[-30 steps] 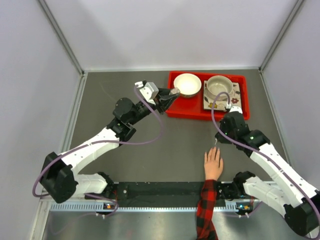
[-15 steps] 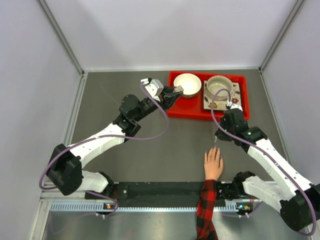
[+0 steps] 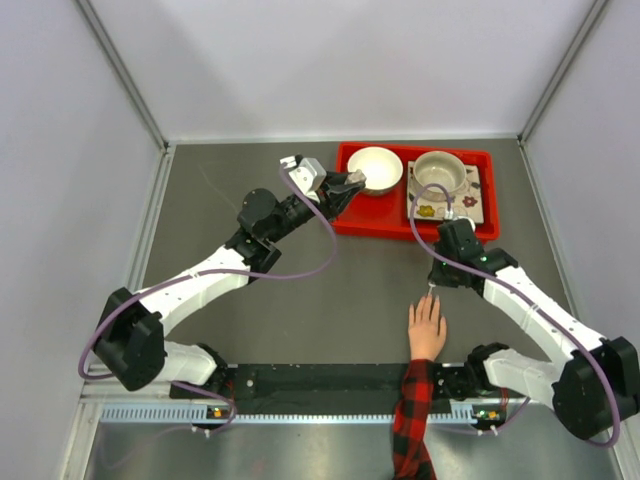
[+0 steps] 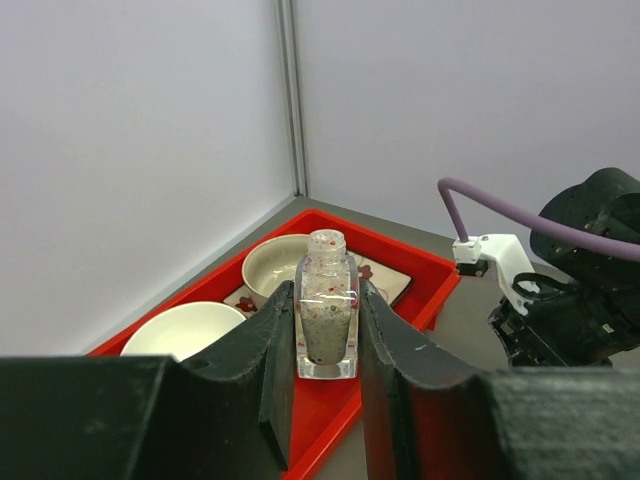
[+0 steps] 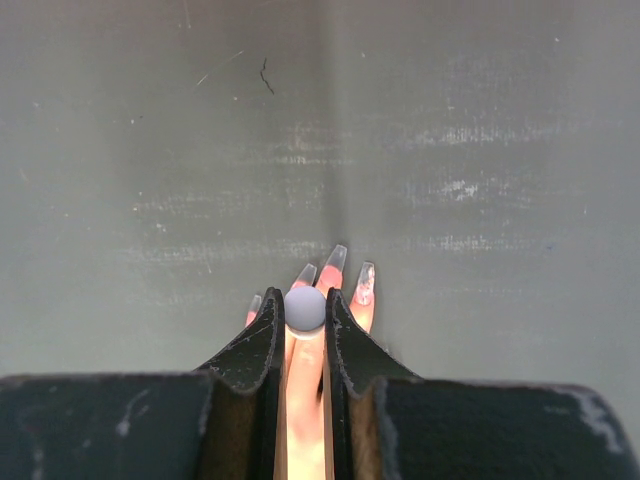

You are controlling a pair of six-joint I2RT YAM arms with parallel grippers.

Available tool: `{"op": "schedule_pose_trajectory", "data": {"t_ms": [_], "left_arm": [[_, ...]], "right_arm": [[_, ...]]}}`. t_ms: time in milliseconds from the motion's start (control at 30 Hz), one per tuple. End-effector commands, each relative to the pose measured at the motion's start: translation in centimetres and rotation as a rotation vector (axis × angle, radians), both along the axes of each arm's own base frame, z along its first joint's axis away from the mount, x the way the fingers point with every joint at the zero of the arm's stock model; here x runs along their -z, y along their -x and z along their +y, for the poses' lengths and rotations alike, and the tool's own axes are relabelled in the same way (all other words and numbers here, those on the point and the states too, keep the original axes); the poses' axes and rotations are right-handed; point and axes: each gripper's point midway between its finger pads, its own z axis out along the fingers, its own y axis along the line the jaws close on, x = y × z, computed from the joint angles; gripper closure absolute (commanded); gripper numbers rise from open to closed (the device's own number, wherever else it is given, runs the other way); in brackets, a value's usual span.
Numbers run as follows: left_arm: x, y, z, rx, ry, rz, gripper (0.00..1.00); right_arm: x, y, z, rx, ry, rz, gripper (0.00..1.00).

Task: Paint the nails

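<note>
Nails (image 5: 337,257) partly hidden behind right pincer (image 5: 303,299) gripping grey cap (image 5: 305,309).

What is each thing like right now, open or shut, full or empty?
Left gripper, shut on the bottle.
Clear glass glitter-polish bottle, upright, uncapped, held.
Right gripper, shut on the cap.
Grey round-topped polish cap, gripped above the fingers.
Light-skinned hand in plaid sleeve, flat, palm down.
Long pale nails, one looks speckled.
Round white bowl, upright, empty.
Red plastic tray, holds the white bowl.

Clear glass bottle (image 4: 325,330), glossy red plastic tray (image 3: 372,216), scuffed matt grey tabletop (image 5: 450,120), glossy translucent nails (image 5: 337,256)
</note>
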Motion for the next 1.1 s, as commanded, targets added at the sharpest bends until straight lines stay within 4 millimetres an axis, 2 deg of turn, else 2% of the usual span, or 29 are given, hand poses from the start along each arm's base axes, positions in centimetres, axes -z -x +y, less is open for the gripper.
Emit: {"op": "schedule_pose_trajectory", "data": {"t_ms": [0,733,1067], "left_arm": [[-3.4,0.2,0.4,-0.001,0.065,-0.088,1.00],[-3.0,-0.3,0.4,0.000,0.060,-0.073,1.00],[-2.9,-0.5,0.6,-0.004,0.066,-0.065,1.00]], "right_arm": [[-0.1,-1.4,0.3,0.014,-0.018,-0.039,1.00],[1.5,-2.8,-0.6,0.030,0.013,-0.008,1.00],[2.1,-2.6,-0.7,0.034,0.000,0.012,1.00]]}}
